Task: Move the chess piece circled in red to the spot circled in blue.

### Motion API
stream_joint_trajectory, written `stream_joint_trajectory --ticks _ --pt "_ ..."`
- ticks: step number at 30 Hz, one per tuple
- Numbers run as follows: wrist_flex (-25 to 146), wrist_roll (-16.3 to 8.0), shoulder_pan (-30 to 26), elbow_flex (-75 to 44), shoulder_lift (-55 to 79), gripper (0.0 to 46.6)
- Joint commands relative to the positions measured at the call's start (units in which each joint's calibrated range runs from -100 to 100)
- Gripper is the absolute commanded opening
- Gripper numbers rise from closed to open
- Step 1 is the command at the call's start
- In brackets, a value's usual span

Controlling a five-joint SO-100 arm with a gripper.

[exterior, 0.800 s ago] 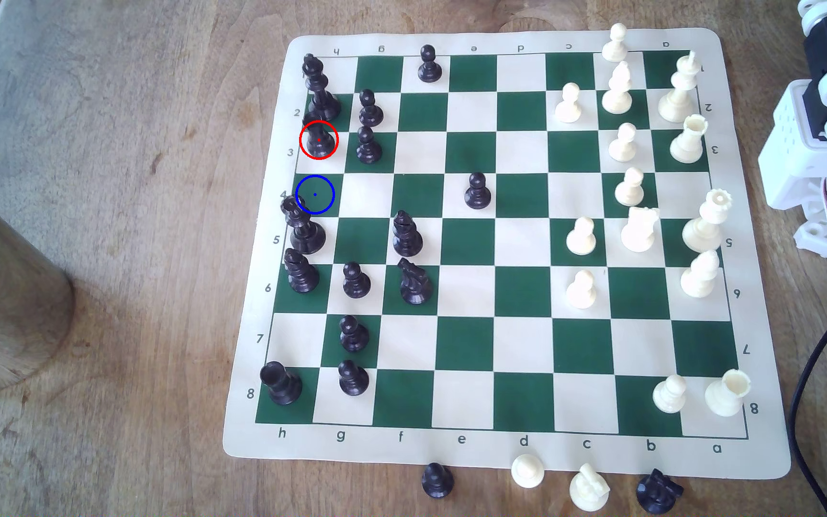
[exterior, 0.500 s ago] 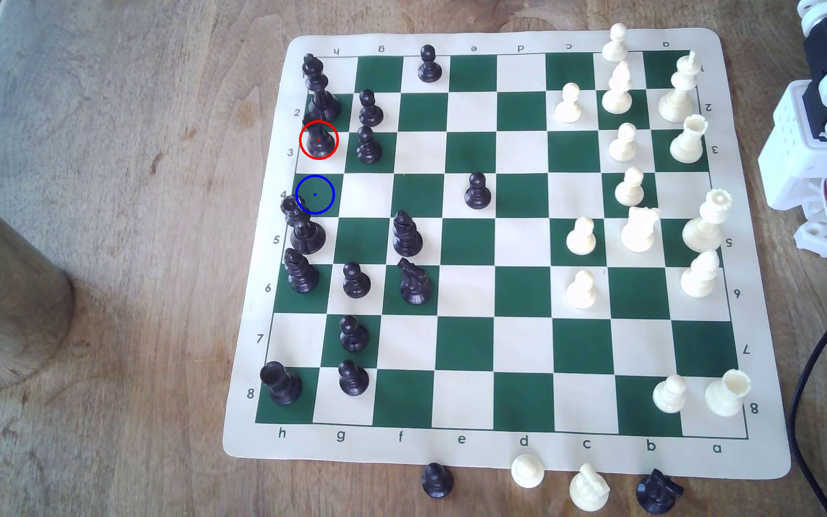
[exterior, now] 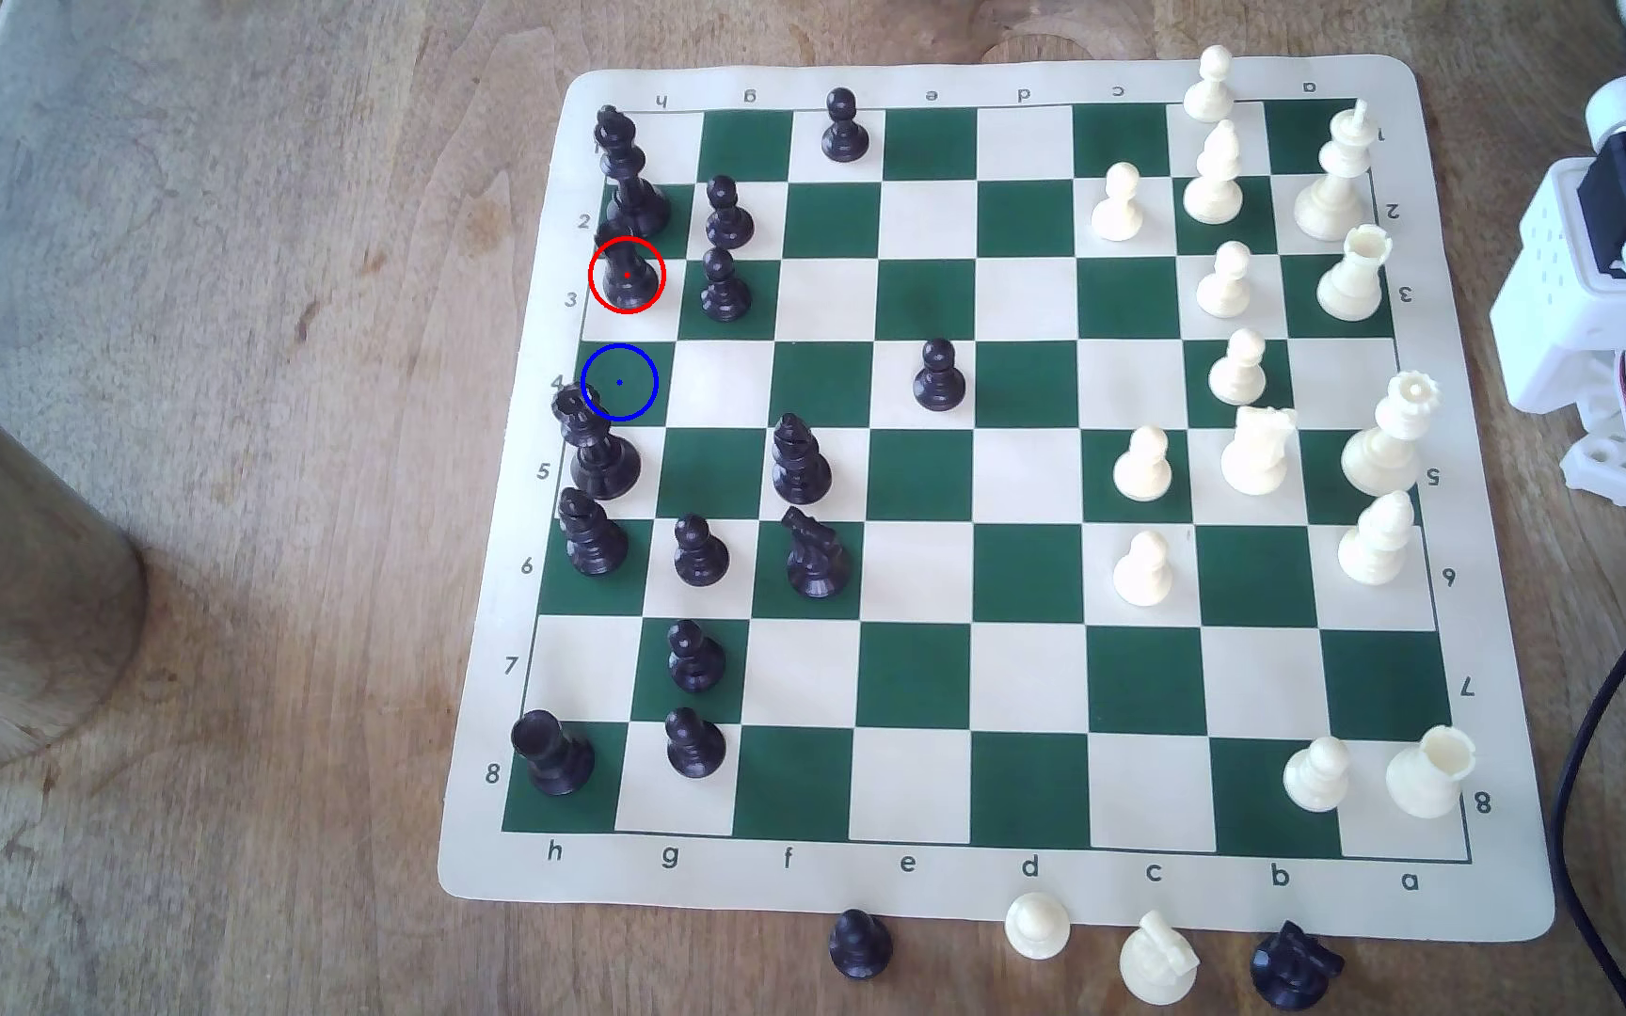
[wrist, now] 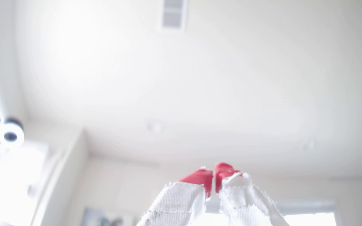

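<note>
The chess piece, a glossy black rook (exterior: 626,276), stands inside the red ring on a cream square at the board's edge on the exterior view's left. One square nearer along that edge lies the spot (exterior: 619,382), a dark green square with a blue ring and dot, bare of pieces. In the wrist view my gripper (wrist: 214,177) points up at a white ceiling, its red-tipped, tape-wrapped fingers (wrist: 199,177) pressed together with nothing between them. The white arm base (exterior: 1611,293) sits off the board at the exterior view's right, far from the rook.
A tall black king (exterior: 631,171) stands just beyond the rook, black pawns (exterior: 723,288) beside it, and a black queen (exterior: 597,449) crowds the spot's near corner. White pieces fill the side by the arm. Captured pieces (exterior: 1156,962) lie past the mat's near edge. A wooden cylinder (exterior: 7,567) stands at far left.
The arm's upper links at the exterior view's top right have shifted further toward the right edge. Every chess piece has stayed in place.
</note>
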Motion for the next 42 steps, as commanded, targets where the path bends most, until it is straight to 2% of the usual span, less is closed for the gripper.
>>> stream_joint_trajectory --ticks 1,12,16,17,19,21,24,26,30,34,42 --pt "34.72 -0.24 -0.91 -12.11 0.22 0.2" --pt "66.66 -0.34 0.97 -19.72 0.22 0.2" --pt "79.02 -2.59 4.18 -22.99 0.22 0.2" --pt "83.28 -2.93 4.96 -23.8 0.22 2.5" --pt "84.92 -3.03 5.19 -23.71 1.07 3.4" --pt "86.8 -3.08 4.57 -24.62 4.21 3.4" --pt "87.62 -5.13 3.63 -26.07 11.85 7.7" --pt "86.64 -8.06 5.11 -28.7 20.51 11.5" --pt "82.05 -7.81 5.27 -33.23 32.91 15.5" --pt "83.2 -7.18 5.43 -41.57 42.33 16.7" --pt "86.4 -9.82 5.9 -58.8 61.51 17.6"
